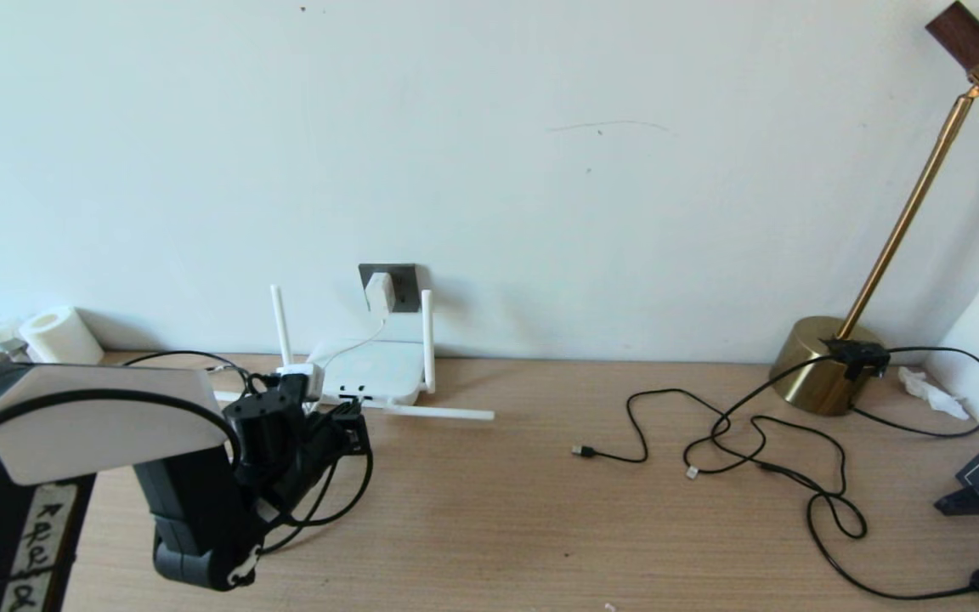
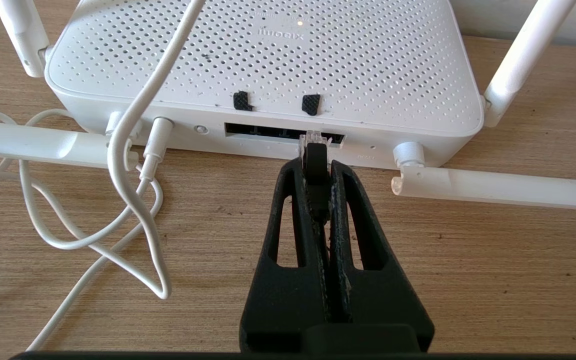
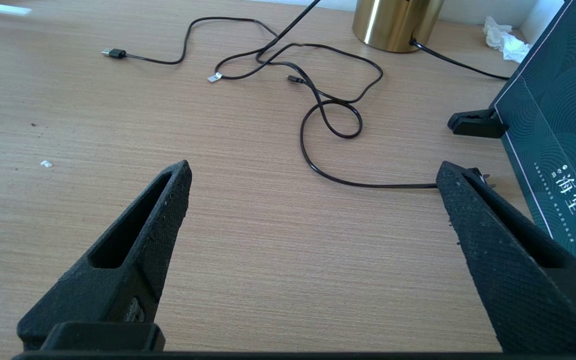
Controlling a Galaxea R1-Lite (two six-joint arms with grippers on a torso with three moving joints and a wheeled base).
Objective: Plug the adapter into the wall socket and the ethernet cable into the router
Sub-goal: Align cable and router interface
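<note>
At the far left of the tabletop (image 1: 489,510) a white paper roll (image 1: 60,336) stands against the wall. Just right of it the left gripper (image 2: 315,162) is low over the wood in front of the router (image 2: 268,65), its fingers (image 2: 288,220) closed on the ethernet cable (image 2: 315,170); the cable's clear plug tip sits at the mouth of the dark port slot on the router's near edge, and how far it has gone in cannot be told. From the gripper the black cable loops down and back along the arm. Beside the ports the thin white cord (image 2: 133,125) is plugged into the router and lies in loose coils on the wood. Two antennas stand upright and two lie flat along the tabletop. Behind the router, the adapter (image 1: 379,291) is seated in the wall socket (image 1: 400,285), its cord hanging down to the router. Further right, thin black USB cables (image 1: 761,442) sprawl across the wood toward the brass lamp (image 1: 829,361). The right gripper (image 3: 313,190) hovers over bare tabletop near the dark green box (image 3: 558,125), fingers spread wide and holding nothing.
</note>
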